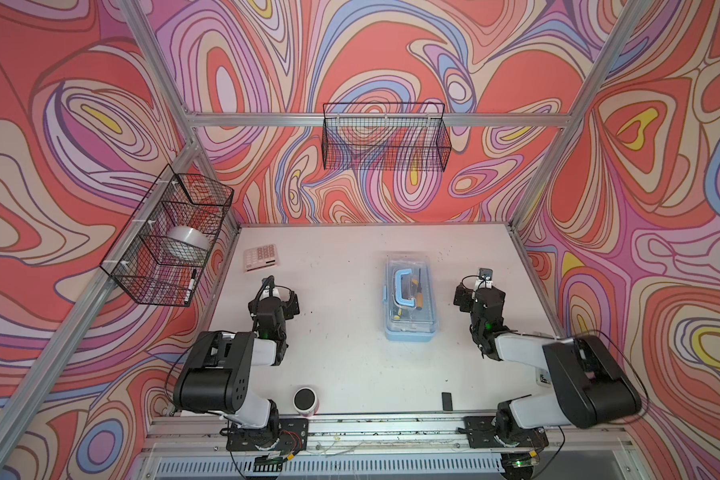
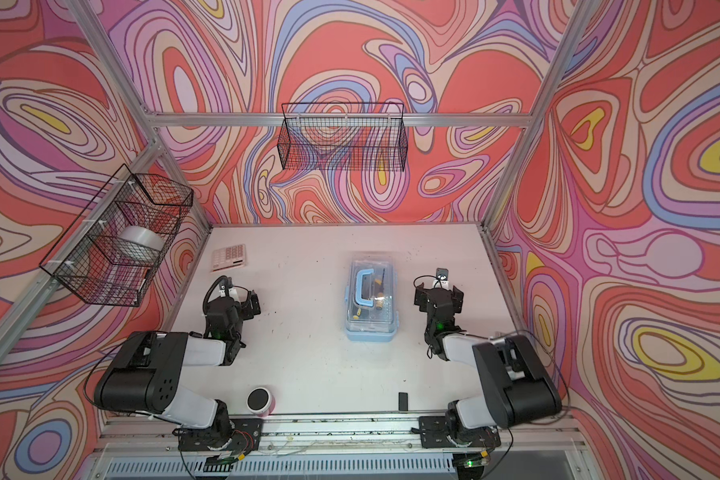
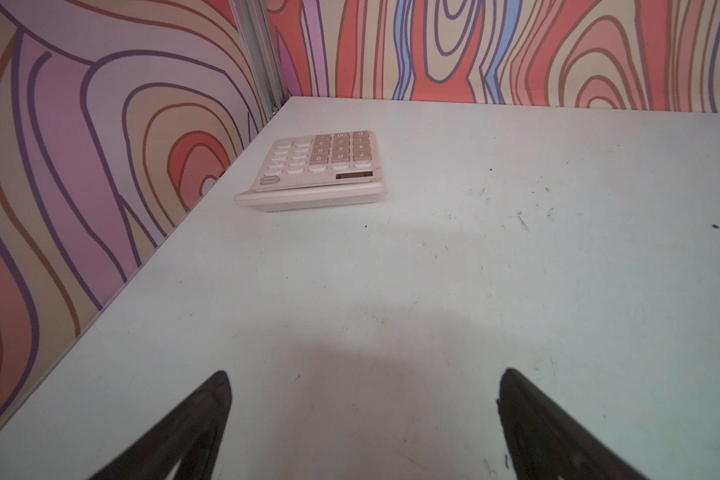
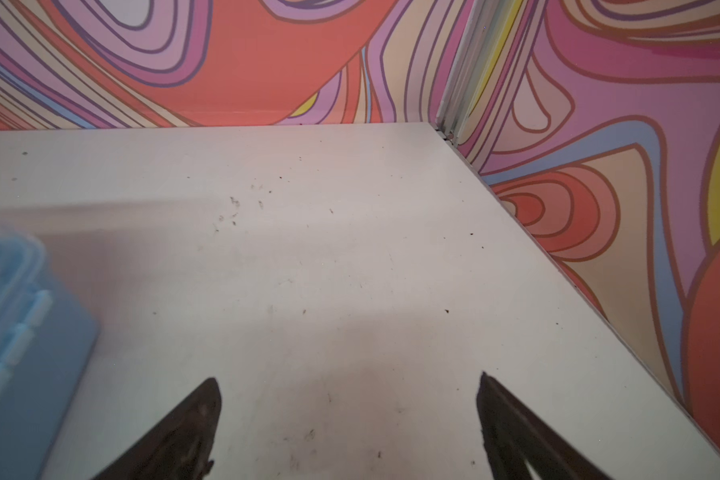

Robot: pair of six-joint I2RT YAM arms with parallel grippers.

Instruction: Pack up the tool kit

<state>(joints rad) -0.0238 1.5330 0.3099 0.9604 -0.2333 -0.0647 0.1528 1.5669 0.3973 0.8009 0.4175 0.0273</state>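
A: Where is the tool kit (image 1: 410, 303)?
B: Closed, on the table (image 1: 341, 365), between both arms, nearer the right.
A: And the grippers?
B: Both left gripper (image 3: 364, 374) and right gripper (image 4: 348, 378): jaws spread wide, empty.

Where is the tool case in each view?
Top view: case right of centre, nearer the right arm.
Top view: case just right of centre.
Left wrist: not in it; only the calculator shows.
Right wrist: blurred corner, cut off by the picture's edge.
Shared landmark: the white table, seen in all four views.
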